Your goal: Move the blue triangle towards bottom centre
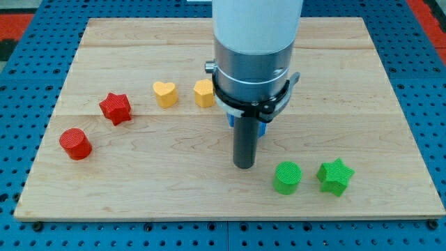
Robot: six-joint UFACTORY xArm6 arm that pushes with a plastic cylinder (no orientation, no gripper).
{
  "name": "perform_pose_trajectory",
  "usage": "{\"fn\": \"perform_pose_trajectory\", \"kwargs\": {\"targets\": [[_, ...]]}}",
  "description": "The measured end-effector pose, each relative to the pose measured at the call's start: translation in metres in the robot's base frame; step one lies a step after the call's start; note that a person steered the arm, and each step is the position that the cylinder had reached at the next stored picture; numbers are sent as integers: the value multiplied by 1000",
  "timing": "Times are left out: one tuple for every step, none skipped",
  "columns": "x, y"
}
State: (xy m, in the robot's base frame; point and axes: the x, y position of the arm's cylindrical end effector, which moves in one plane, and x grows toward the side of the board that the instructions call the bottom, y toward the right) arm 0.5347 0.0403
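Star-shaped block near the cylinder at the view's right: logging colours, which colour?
Green star block, camera view.

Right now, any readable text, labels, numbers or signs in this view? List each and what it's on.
None readable.
Wooden board: bare grain, no markings.
Blocks: red cylinder, red star, yellow heart, yellow block half hidden by the arm, green cylinder, green star, blue block mostly hidden behind the rod; all plain.
Arm housing: no visible label.
My tip rests left of the green cylinder.
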Motion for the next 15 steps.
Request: {"fn": "perform_pose_trajectory", "kwargs": {"targets": [[-7,69],[-58,84],[-81,40],[-60,11],[-52,-20],[-77,-31],[-71,-51],[-47,-51],[-31,-51],[-10,-50],[4,-35],[-27,-29],[-41,-16],[-14,-16],[-7,-16]]}}
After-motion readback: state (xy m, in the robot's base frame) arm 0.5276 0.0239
